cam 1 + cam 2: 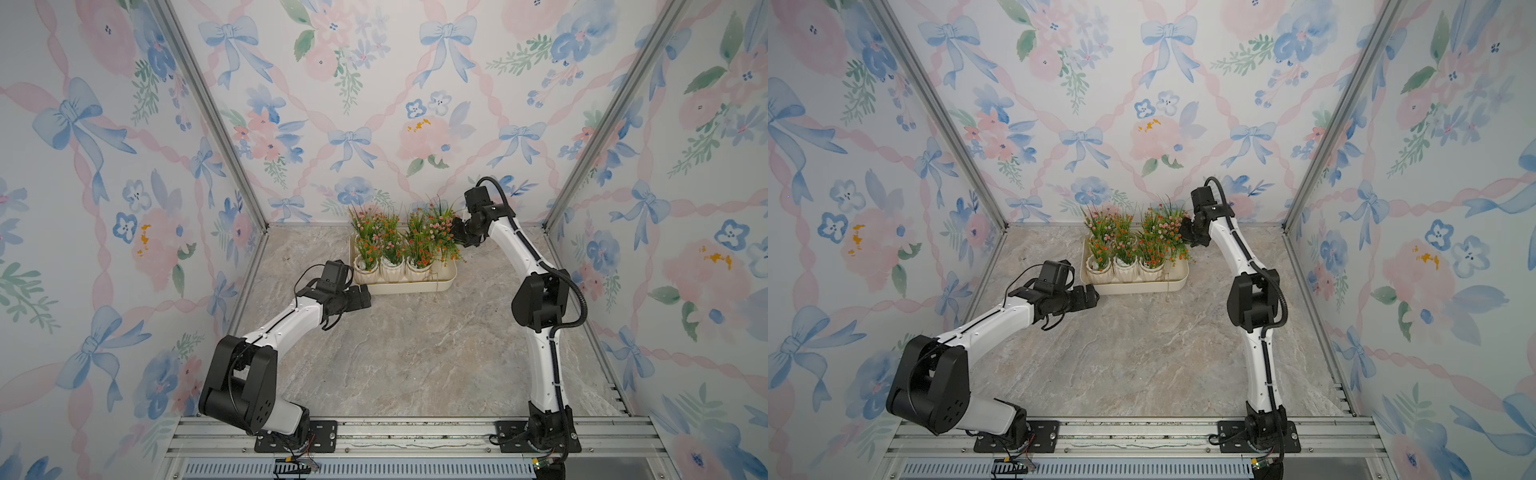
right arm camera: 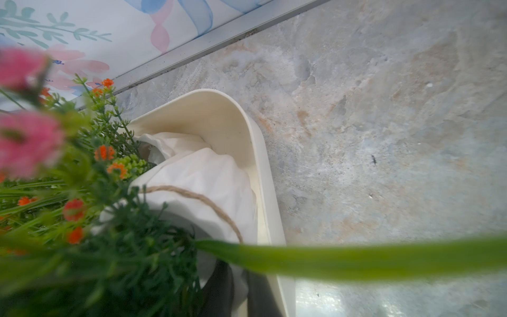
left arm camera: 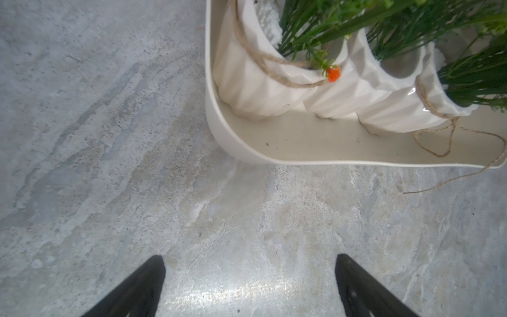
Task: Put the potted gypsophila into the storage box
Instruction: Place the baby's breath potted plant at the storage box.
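One potted gypsophila point(image 2: 208, 186) sits clamped in right gripper point(image 2: 238, 277).

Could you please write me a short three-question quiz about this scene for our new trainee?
1. True or false: the left claw hovers open and empty over the marbled stone-look tabletop.
2. How many small white ribbed glazed pots stand in the row nearest the robot inside the cream rectangular plastic tray? A) two B) three C) five
3. Which claw is shut on the rim of one such pot?
Key: 1 true; 2 B; 3 the right claw.
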Robot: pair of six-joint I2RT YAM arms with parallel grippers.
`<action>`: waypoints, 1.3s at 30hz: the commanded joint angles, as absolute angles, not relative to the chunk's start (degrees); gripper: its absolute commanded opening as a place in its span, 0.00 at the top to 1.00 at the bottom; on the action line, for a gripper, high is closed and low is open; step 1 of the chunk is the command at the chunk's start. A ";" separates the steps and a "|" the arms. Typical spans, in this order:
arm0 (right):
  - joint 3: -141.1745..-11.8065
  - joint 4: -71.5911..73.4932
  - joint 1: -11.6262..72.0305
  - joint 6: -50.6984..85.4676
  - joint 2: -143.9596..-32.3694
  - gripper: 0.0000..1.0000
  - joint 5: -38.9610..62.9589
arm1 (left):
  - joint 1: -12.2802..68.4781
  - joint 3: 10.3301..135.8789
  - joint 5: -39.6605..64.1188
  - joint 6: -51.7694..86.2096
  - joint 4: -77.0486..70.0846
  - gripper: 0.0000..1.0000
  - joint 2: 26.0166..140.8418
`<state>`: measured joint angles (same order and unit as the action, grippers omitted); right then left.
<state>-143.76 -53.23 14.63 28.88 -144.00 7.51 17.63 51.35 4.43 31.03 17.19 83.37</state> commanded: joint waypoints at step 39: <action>-142.70 -53.73 17.39 25.20 -146.92 1.00 4.22 | 17.16 51.37 5.60 29.53 17.12 0.02 83.86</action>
<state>-141.18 -54.41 16.19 24.86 -143.76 3.66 17.58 51.35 5.02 30.61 17.19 83.37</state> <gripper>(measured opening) 0.109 0.978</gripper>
